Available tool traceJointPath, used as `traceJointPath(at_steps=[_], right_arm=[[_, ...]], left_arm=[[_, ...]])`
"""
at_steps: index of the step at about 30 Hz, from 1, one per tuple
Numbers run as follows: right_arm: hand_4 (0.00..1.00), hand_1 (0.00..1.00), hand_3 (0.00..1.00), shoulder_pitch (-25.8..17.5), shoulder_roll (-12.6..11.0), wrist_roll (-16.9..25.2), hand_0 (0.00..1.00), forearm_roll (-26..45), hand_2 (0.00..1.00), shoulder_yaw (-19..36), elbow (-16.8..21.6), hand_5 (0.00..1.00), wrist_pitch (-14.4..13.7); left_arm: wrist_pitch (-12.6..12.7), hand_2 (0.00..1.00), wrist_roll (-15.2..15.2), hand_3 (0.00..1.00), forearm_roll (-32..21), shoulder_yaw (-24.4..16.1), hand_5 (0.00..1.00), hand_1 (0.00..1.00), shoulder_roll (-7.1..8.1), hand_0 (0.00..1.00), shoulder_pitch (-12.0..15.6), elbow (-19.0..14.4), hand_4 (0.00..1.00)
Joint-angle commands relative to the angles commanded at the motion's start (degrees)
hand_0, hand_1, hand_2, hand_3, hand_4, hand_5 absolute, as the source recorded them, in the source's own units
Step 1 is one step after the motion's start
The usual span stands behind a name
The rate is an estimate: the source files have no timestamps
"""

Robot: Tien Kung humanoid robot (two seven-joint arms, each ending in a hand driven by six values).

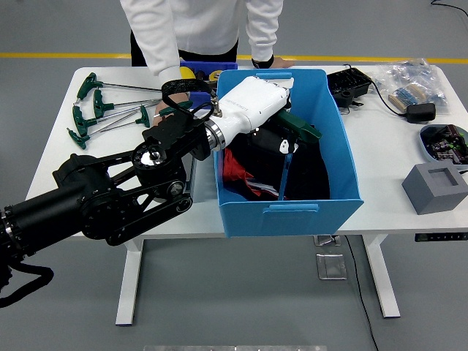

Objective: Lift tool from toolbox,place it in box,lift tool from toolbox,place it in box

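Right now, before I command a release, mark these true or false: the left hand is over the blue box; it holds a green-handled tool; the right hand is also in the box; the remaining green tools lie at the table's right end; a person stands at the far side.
1. The left hand is over the blue box. True.
2. It holds a green-handled tool. True; the shaft points down into the box.
3. The right hand is also in the box. False; no right arm is in view.
4. The spare green T-handle tools lie at the table's right end. False; they are at its left end.
5. A person stands at the far side. True.
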Motion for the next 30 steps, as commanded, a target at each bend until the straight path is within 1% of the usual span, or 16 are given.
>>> traceJointPath(at_steps=[5, 6, 11, 12, 14, 17, 18, 20, 22, 23, 26, 28, 29, 30], right_arm=[[0.784, 0.609, 0.533, 0.18, -0.19, 0.0, 0.624, -0.08, 0.685, -0.23, 0.0, 0.573, 0.02], [0.785, 0.609, 0.533, 0.21, -0.25, -0.02, 0.626, -0.15, 0.685, -0.25, 0.0, 0.572, 0.04], [0.785, 0.609, 0.533, 0.52, -0.45, -0.05, 0.626, -0.15, 0.685, -0.84, 0.0, 0.572, 0.15], [0.787, 0.61, 0.534, 0.59, -0.51, -0.02, 0.628, 0.03, 0.685, -1.15, 0.0, 0.571, 0.15], [0.787, 0.61, 0.534, 0.75, -0.61, 0.01, 0.628, 0.31, 0.685, -1.69, 0.0, 0.571, 0.18], [0.787, 0.61, 0.534, 0.96, -0.71, 0.03, 0.628, 0.63, 0.685, -2.3, 0.0, 0.571, 0.2], [0.787, 0.61, 0.534, 1.07, -0.76, 0.04, 0.627, 0.82, 0.685, -2.67, 0.0, 0.57, 0.21], [0.787, 0.61, 0.534, 1.23, -0.82, 0.01, 0.627, 0.9, 0.685, -3.04, 0.0, 0.57, 0.25], [0.787, 0.61, 0.534, 1.43, -0.89, 0.02, 0.627, 1.08, 0.685, -3.58, 0.0, 0.57, 0.3], [0.788, 0.61, 0.534, 1.53, -0.92, 0.02, 0.63, 1.14, 0.685, -3.9, 0.0, 0.569, 0.31], [0.788, 0.61, 0.534, 1.68, -0.99, 0.0, 0.63, 1.17, 0.685, -4.47, 0.0, 0.569, 0.37], [0.788, 0.61, 0.534, 1.82, -1.06, 0.02, 0.63, 1.24, 0.685, -4.99, 0.01, 0.569, 0.41], [0.789, 0.611, 0.535, 1.89, -1.09, 0.01, 0.629, 1.15, 0.685, -5.04, 0.02, 0.57, 0.43], [0.789, 0.611, 0.535, 1.97, -1.13, 0.01, 0.629, 1.02, 0.685, -5.09, 0.05, 0.57, 0.45]], left_arm=[[-3.07, 0.012, -2.79, 0.062, -2.16, 1.39, 0.288, 0.005, -0.92, 0.093, -1.52, 3.07, 0.656], [-3.86, 0.073, -3.54, 0.132, -3.06, 1.75, 0.3, 0.067, -1.26, 0.151, -1.86, 3.94, 0.672], [-7.58, 0.073, -6.48, 0.132, -5.75, 2.95, 0.3, 0.067, -2.83, 0.151, -3.11, 7.19, 0.672], [-8.3, 0.172, -6.97, 0.27, -5.96, 3.19, 0.358, 0.174, -3.19, 0.207, -3.4, 7.82, 0.723], [-9.33, 0.172, -7.93, 0.27, -6.18, 3.5, 0.358, 0.174, -3.93, 0.207, -3.9, 9.09, 0.723], [-10.06, 0.172, -8.95, 0.27, -6.83, 3.69, 0.358, 0.174, -4.81, 0.207, -4.42, 10.79, 0.723], [-10.01, 0.321, -9.39, 0.465, -6.97, 3.81, 0.423, 0.329, -5.24, 0.305, -4.69, 11.64, 0.781], [-9.51, 0.321, -10.02, 0.465, -7.16, 3.97, 0.423, 0.329, -5.83, 0.305, -5.08, 12.83, 0.781], [-8.35, 0.321, -10.58, 0.465, -7.25, 4.02, 0.423, 0.329, -6.38, 0.305, -5.47, 13.94, 0.781], [-7.6, 0.556, -10.83, 0.581, -6.98, 3.94, 0.438, 0.542, -6.69, 0.439, -5.71, 14.55, 0.796], [-4.89, 0.556, -11.7, 0.581, -5.98, 3.43, 0.438, 0.542, -6.85, 0.439, -6.35, 16.08, 0.796], [-2.34, 0.556, -12.1, 0.581, -4.41, 2.74, 0.438, 0.542, -6.85, 0.439, -6.91, 17.01, 0.796], [-1.47, 0.709, -12.06, 0.598, -3.66, 2.47, 0.469, 0.642, -6.85, 0.597, -7.1, 17.29, 0.826], [-0.32, 0.709, -11.84, 0.598, -2.4, 2.0, 0.469, 0.642, -6.85, 0.597, -7.34, 17.72, 0.826]])
